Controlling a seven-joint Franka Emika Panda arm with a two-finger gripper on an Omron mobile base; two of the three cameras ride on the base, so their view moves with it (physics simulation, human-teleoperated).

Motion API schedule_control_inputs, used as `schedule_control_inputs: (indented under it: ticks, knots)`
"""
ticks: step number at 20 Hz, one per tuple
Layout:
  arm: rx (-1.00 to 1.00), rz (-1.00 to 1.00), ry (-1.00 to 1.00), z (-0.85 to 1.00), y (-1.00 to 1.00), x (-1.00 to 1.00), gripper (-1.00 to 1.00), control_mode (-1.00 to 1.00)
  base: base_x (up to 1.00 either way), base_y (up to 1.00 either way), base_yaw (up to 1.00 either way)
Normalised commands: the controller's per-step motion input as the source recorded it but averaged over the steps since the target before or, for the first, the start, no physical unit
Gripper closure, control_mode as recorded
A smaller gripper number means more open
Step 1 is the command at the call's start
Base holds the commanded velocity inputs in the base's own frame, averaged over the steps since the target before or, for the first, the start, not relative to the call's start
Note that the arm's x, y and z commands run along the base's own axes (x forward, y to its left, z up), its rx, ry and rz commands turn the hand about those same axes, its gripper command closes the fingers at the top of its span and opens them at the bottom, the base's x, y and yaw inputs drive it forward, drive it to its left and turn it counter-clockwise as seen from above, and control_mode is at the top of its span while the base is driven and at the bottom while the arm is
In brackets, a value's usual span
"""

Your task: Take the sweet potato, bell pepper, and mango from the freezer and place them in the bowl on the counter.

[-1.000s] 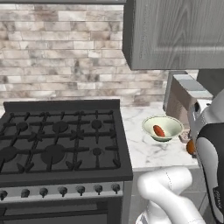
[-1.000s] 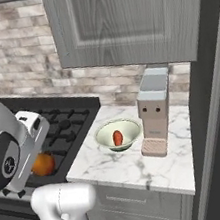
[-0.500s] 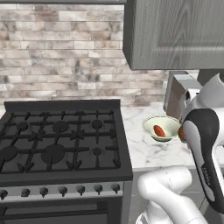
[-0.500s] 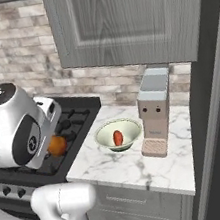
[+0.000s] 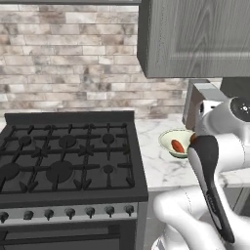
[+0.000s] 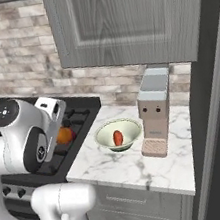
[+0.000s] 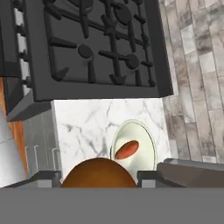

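The hand's [image 7: 99, 183] finger tips are cut off by the bottom of the hand view, with the mango [image 7: 98, 173] pinched between them so that only its rounded top shows. In the right base view the mango [image 6: 64, 135] peeks out orange from behind the arm, over the right edge of the stove [image 6: 80, 118], and the fingers holding it are hidden by the white wrist. In the left base view the arm covers the bowl's [image 5: 172, 138] right side, and a sliver of orange shows at the wrist just beside the rim.

Against the frame of a second ago, the arm has swung up and toward the bowl: then the mango hung low by the stove front in the right base view, now it sits higher and nearer the table [image 6: 136, 163]. The bowl and its load have not shifted.

The bowl [image 6: 106, 133] stands on the table between the stove and a coffee machine [image 6: 153, 110]. The sweet potato [image 6: 117, 137] lies in its middle, alone; in the hand view it [image 7: 127, 149] lies slantwise in the bowl [image 7: 147, 144], just beyond the mango.
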Motion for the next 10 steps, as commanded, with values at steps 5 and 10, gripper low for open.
schedule_control_inputs:
  ticks: [5, 10]
  knots:
    - [0.00, -0.12, 0.00, 0.00, -0.22, 0.69, 1.00, -1.00, 0.00, 0.00, 0.00]
    - [0.00, -0.10, 0.00, -0.13, -0.29, 0.52, 1.00, -1.00, 0.00, 0.00, 0.00]
